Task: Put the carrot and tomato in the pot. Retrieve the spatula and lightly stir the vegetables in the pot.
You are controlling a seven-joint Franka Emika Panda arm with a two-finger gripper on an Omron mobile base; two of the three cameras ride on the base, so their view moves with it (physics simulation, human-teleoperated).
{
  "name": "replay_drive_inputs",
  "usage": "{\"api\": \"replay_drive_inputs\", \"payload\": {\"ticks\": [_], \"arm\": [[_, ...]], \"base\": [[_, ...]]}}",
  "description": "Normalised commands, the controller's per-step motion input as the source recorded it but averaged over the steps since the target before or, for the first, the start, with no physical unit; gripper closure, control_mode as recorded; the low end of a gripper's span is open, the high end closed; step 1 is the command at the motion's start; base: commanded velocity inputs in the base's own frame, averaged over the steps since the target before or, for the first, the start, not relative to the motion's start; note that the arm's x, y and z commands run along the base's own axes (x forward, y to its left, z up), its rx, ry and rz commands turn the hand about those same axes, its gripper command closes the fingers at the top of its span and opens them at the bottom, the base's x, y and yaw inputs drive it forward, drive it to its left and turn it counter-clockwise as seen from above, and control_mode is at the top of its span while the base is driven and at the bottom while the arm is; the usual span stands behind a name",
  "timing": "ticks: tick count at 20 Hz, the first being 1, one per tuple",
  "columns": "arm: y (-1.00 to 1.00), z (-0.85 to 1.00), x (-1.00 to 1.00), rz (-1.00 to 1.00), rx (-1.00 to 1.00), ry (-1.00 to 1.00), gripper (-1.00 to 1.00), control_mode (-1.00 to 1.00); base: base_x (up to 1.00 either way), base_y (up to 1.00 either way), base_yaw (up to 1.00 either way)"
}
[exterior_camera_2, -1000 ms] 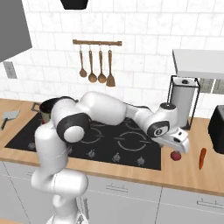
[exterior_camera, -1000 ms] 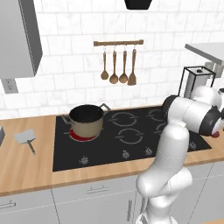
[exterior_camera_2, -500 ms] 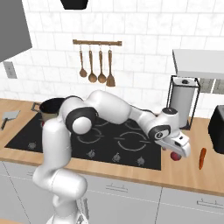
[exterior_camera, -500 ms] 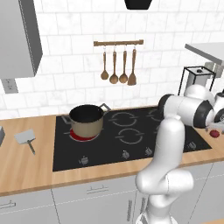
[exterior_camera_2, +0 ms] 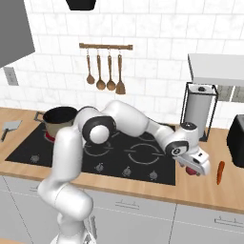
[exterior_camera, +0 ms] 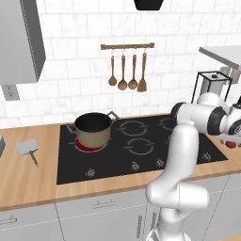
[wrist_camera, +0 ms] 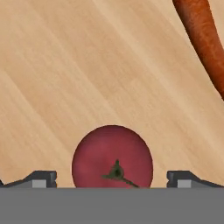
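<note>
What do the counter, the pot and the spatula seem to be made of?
The counter looks like light wood with a matte finish: diagonal grain streaks run across it. The pot seems to be tan enamelled or painted metal, with a dark inside and grey handles. The spatula looks like grey metal, flat and dull, though its dark handle is too small to judge.

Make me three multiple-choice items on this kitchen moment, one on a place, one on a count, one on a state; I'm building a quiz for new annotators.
1. Where does the carrot lie?
A. in the pot
B. on the wooden counter right of the hob
C. on the hob

2. How many wooden utensils hang on the wall rail?
A. two
B. four
C. six

3. How do the jaws stand around the tomato?
A. open, one at each side
C. clamped on the carrot
B. shut above it

Key: 1 B, it rests on bare wood; 2 B, four hang there; 3 A, gaps show beside the tomato.
</note>
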Motion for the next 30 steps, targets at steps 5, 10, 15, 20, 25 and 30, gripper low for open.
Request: {"api": "replay_drive_inputs", "payload": {"ticks": [5, 10, 15, 20, 25, 30], "arm": [[-0.13, -0.22, 0.18, 0.00, 0.00, 0.00, -1.00, -1.00], [-0.03, -0.13, 0.05, 0.00, 0.00, 0.00, 1.00, -1.00], [0.12, 0.00, 0.00, 0.00, 0.00, 0.00, 1.00, -1.00], [0.49, 0.26, -0.20, 0.00, -0.01, -0.08, 1.00, -1.00], [0.97, 0.83, -0.24, 0.00, -0.08, -0.11, 1.00, -1.00], [1.00, 0.94, -0.14, 0.07, -0.08, 0.00, 1.00, -1.00]], "base": [[0.00, 0.00, 0.00], [0.00, 0.00, 0.00], [0.00, 0.00, 0.00], [0.00, 0.00, 0.00], [0.00, 0.00, 0.00], [0.00, 0.00, 0.00]]}}
